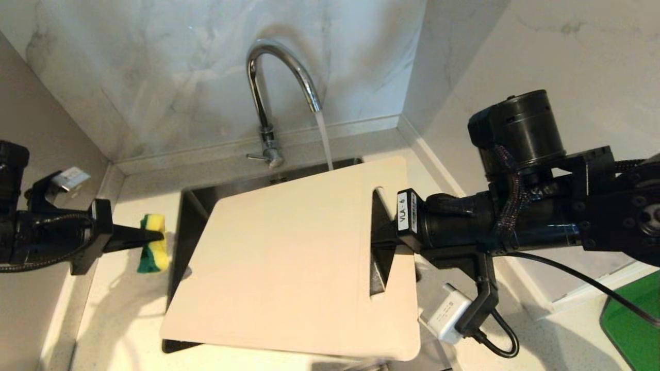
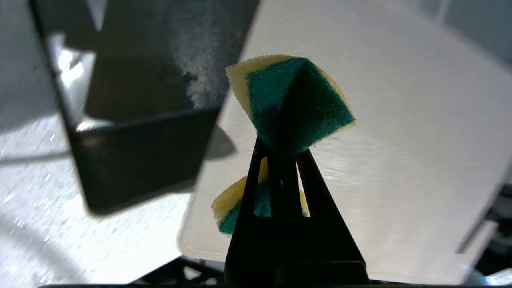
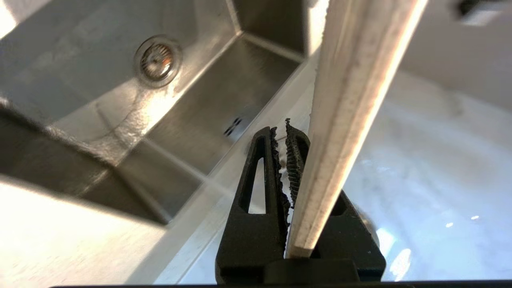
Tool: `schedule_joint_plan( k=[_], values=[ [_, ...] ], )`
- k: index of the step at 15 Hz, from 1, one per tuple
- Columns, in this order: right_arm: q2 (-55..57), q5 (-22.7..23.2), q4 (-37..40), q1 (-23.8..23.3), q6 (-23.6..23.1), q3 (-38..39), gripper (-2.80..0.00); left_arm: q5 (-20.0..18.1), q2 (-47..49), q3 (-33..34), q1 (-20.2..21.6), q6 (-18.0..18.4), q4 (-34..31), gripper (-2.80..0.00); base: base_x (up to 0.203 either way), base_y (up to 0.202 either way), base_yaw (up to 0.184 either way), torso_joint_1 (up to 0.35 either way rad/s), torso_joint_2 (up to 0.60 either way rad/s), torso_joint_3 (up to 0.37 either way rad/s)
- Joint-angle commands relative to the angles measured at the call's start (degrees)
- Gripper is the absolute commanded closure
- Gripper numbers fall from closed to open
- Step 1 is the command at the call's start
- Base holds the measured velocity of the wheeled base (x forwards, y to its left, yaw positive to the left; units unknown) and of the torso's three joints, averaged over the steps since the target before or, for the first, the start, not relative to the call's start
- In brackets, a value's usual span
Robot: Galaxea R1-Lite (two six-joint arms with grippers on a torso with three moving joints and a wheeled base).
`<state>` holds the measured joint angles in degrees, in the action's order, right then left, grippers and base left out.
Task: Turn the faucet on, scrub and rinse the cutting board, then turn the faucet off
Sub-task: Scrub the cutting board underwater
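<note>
While water runs from the faucet (image 1: 281,82), we find the left gripper (image 1: 154,237) left of the sink (image 1: 192,206), pinched tight on a yellow-green sponge (image 1: 153,251). The cutting board (image 1: 294,257) hides most of the sink. The right gripper (image 1: 382,242) clamps its slotted end, fingertips hidden.

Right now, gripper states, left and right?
Left gripper: shut on the sponge.
Right gripper: shut on the cutting board, at its handle end.
</note>
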<state>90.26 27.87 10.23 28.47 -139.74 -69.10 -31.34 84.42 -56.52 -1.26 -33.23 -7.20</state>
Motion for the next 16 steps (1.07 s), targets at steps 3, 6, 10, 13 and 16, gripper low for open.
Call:
schedule_joint_plan(
  k=[3, 6, 10, 13, 16],
  values=[
    [5.9, -3.8, 6.3, -0.1, -0.5, -9.5, 0.00, -2.2, -0.2, -13.5, -5.7, -3.1, -3.9, 0.00, 0.000, 0.000, 0.000, 0.000, 0.00, 0.000],
    [11.9, -6.8, 14.7, -0.1, -1.2, -20.3, 0.00, -2.9, 0.7, -19.1, -9.8, -5.2, -5.0, 0.00, 0.000, 0.000, 0.000, 0.000, 0.00, 0.000],
    [21.3, -8.7, 21.2, -0.1, -3.1, -33.6, 0.00, -3.3, 2.1, -20.9, -11.9, -5.8, -5.2, 0.00, 0.000, 0.000, 0.000, 0.000, 0.00, 0.000],
    [27.9, -8.9, 24.1, -0.6, -4.1, -42.6, 0.00, -3.2, 1.7, -20.6, -13.1, -6.8, -5.2, 0.00, 0.000, 0.000, 0.000, 0.000, 0.00, 0.000],
    [31.5, -9.0, 24.6, -1.7, -5.0, -44.5, 0.00, -3.2, 2.1, -20.5, -13.9, -6.9, -5.2, 0.00, 0.000, 0.000, 0.000, 0.000, 0.00, 0.000]
  ],
)
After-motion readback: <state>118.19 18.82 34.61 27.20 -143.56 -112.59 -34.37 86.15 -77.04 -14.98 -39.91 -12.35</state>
